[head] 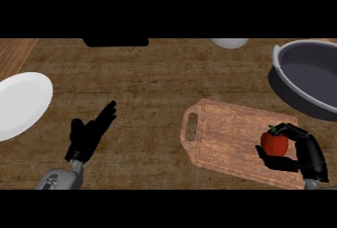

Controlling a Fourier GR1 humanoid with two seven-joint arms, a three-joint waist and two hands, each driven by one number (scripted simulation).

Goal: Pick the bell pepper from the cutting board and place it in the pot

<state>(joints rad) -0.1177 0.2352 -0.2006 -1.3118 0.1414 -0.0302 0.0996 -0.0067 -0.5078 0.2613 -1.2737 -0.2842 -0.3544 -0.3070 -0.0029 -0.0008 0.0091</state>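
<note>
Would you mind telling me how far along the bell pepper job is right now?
Done: the right robot hand has curled round the red bell pepper. In hand: the pepper is still over the cutting board. Left: carrying it to the pot and releasing it inside. The left robot hand rests open.

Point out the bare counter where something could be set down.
Largest free patch: the counter between the plate, the board and the pot. Another lies below it, between the left robot hand and the board. The right side is crowded: the right robot hand curls round the pepper over the board, with the pot close behind.
</note>
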